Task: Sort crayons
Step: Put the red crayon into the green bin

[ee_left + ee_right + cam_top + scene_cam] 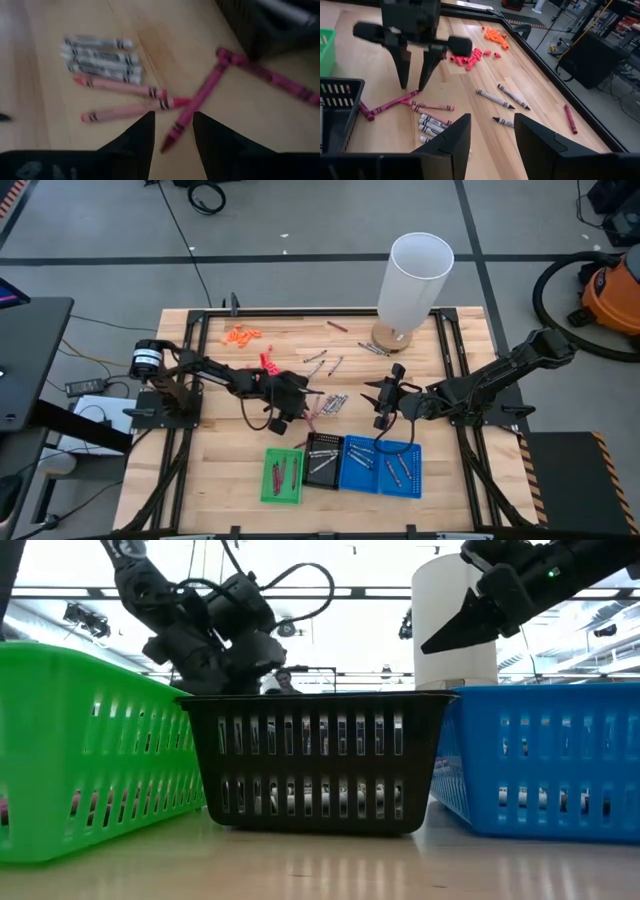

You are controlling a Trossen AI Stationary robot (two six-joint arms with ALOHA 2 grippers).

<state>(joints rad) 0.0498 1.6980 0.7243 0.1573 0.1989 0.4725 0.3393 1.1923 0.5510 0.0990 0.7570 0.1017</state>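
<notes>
Loose crayons lie flat on the wooden table: several grey ones [97,57] side by side, two red ones [120,86], and two maroon ones [195,100] meeting at their ends. My left gripper [172,120] is open, pointing down just above the table, and the near end of one maroon crayon lies between its fingertips. From the right wrist view, its fingertips [404,85] stand over that crayon [395,103]. My right gripper [385,408] hangs open above the table's middle right, holding nothing. More crayons [495,99] lie farther back.
Green [282,475], black [322,460] and blue [380,467] trays stand in a row at the near edge, each with crayons inside. A white cylinder [412,280] stands at the far right. Orange bits [242,335] and pink-red bits [267,362] lie at the far left.
</notes>
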